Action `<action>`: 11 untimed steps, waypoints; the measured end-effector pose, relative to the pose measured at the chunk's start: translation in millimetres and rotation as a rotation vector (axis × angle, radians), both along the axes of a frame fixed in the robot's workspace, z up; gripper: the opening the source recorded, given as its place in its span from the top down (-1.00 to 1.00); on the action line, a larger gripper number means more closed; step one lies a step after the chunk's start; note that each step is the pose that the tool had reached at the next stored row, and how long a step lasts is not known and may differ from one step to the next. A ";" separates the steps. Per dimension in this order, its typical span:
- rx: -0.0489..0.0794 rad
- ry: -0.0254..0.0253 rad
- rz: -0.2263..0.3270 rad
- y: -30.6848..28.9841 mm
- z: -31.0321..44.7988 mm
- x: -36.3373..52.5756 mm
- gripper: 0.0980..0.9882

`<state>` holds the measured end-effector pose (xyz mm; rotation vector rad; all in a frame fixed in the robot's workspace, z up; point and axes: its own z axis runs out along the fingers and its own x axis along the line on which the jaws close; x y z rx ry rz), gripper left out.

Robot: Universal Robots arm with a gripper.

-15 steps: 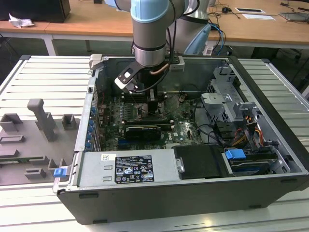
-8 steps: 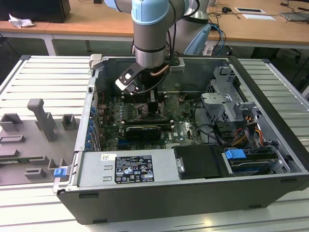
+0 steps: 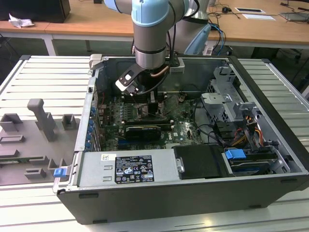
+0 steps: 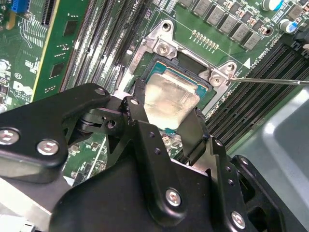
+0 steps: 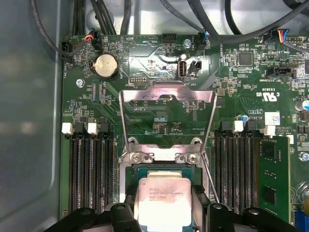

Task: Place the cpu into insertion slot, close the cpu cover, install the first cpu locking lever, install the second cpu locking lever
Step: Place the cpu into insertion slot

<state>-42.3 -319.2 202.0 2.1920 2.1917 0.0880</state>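
My gripper (image 3: 150,104) reaches down inside the open computer case (image 3: 193,193). In both wrist views its black fingers (image 4: 195,130) sit on two opposite sides of the cpu (image 4: 171,96), a small square chip with a pale silver top, and are shut on it. The cpu (image 5: 162,191) sits at the insertion slot (image 4: 161,48), over its dark recess and inside its silvery rim (image 5: 164,155); I cannot tell whether it is fully seated. The cpu cover (image 5: 145,92) is swung open, away from the socket. A thin locking lever (image 4: 270,80) sticks out beside the slot.
Long black memory slots (image 5: 89,174) flank the socket on both sides. In the exterior view a black graphics card (image 3: 140,130), the power supply (image 3: 125,166), a drive cage (image 3: 227,96) and cables crowd the case. A grey fixture tray (image 3: 38,125) lies at the exterior view's left.
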 end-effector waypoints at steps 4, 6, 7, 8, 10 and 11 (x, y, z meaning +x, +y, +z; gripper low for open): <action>0.000 0.0000 0.000 0.0 -0.1 0.0 -0.27; 0.000 0.0000 0.000 0.0 2.2 0.0 -0.27; 0.000 -0.0001 0.000 0.0 4.5 0.0 -0.27; 0.000 -0.0001 0.000 0.0 5.9 0.0 -0.27; 0.000 0.0001 0.000 0.0 10.9 0.0 -0.09; 0.000 0.0002 0.000 0.0 12.5 0.0 0.06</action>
